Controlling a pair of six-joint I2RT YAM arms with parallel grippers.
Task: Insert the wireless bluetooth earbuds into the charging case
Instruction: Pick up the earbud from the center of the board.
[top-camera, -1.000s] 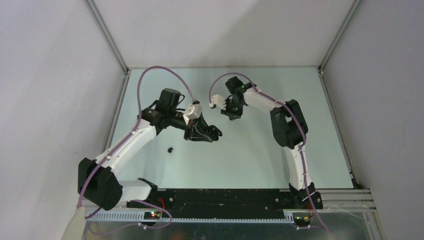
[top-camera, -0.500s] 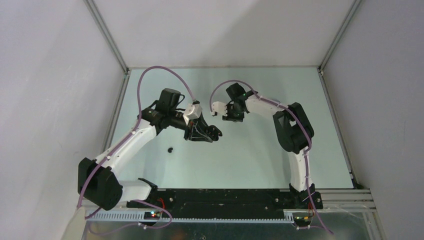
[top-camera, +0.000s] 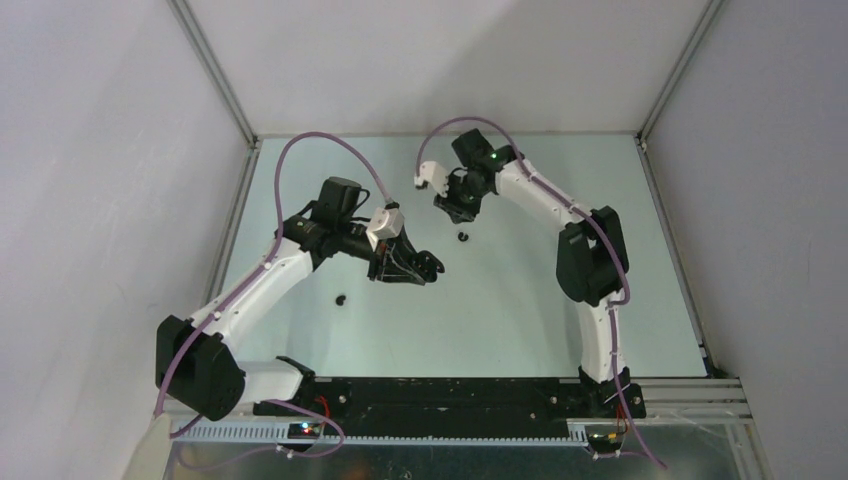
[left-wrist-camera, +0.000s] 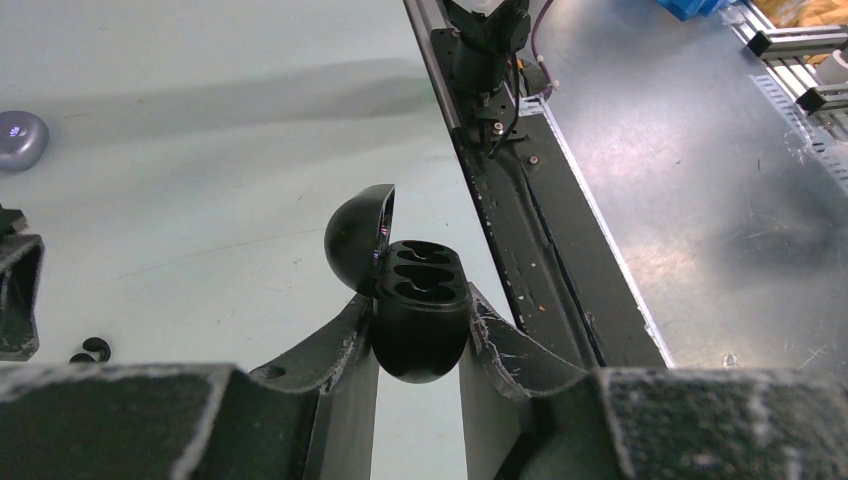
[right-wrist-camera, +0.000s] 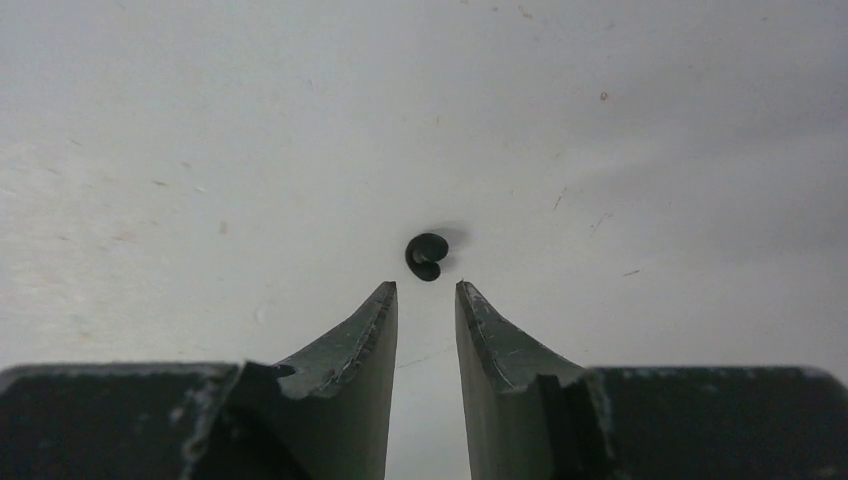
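Observation:
In the left wrist view the black charging case (left-wrist-camera: 420, 310) is clamped upright between my left gripper's (left-wrist-camera: 420, 335) fingers. Its lid (left-wrist-camera: 357, 238) is swung open and both sockets show empty. From above, that left gripper (top-camera: 424, 265) hangs over the middle of the table. One glossy black earbud (right-wrist-camera: 427, 257) lies on the table just beyond the tips of my right gripper (right-wrist-camera: 425, 290), which is open with a narrow gap and nothing in it. In the top view this earbud (top-camera: 462, 237) lies just nearer than the right gripper (top-camera: 452, 207). A second black earbud (top-camera: 341, 298) lies near the left arm.
A rounded pale lilac part of the right arm shows at the far left of the left wrist view, and a black earbud (left-wrist-camera: 90, 350) shows low at the left there. The black base rail (top-camera: 450, 395) runs along the near edge. Grey walls close in both sides.
My right gripper has drawn back toward the far side and opened slightly, leaving a black earbud in view on the table where it had been. The left arm has not moved.

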